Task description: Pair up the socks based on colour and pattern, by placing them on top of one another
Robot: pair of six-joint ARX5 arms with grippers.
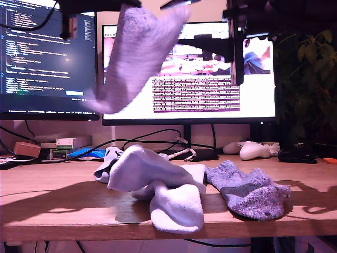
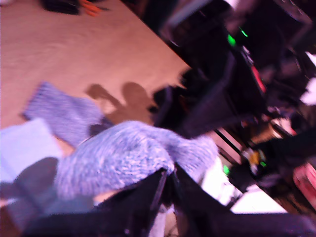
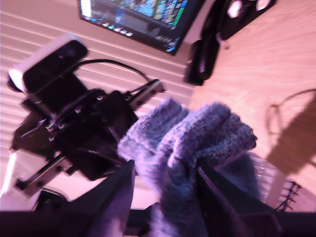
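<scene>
A fuzzy grey-lavender sock [image 1: 137, 52] hangs high in front of the monitors, stretched from the frame's top down towards the exterior view's left. My first gripper [image 2: 168, 173] is shut on this sock [image 2: 128, 153]. My second gripper [image 3: 165, 168] is shut on a bunched part of the same sock [image 3: 192, 133]. Dark arm parts [image 1: 263, 21] show along the exterior view's top; which arm is which I cannot tell there. On the table lie a matching lavender sock [image 1: 247, 192], a heap of white socks [image 1: 158, 182] and a light blue sock [image 1: 108, 158] behind the heap.
Two monitors [image 1: 47, 58] stand behind the table, with cables and small boxes [image 1: 71, 143] below them. A white game controller [image 1: 255, 150] and a dark object [image 1: 297, 154] lie at the back on the exterior view's right. The table's front edge [image 1: 79, 229] is near the socks.
</scene>
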